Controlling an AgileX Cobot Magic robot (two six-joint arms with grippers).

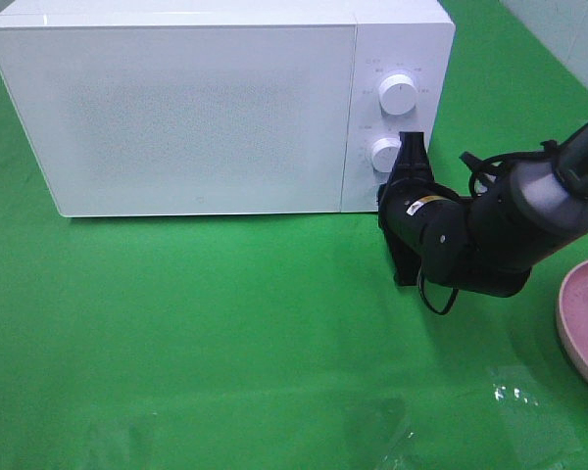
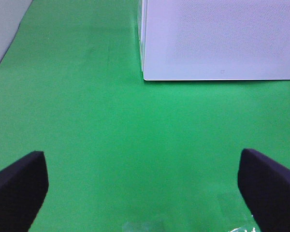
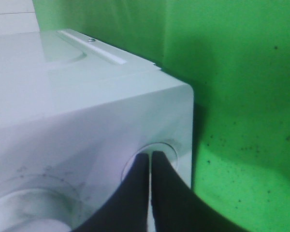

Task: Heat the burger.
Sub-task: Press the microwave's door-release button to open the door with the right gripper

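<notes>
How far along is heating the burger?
The door of the microwave is closed and no burger shows, not even on the pink plate, so it is likely inside. In hand: the right gripper, fingers together, sits at the push button. Still to do: pressing it and heating. The left gripper hangs open.

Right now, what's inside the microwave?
Cannot tell: the microwave door is shut and opaque, hiding whatever is inside. No burger shows in any view. The right fingers sit at its push button.

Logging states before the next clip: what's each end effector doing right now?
Left end effector: open, empty.
Right end effector: closed, tips at the push button.
</notes>
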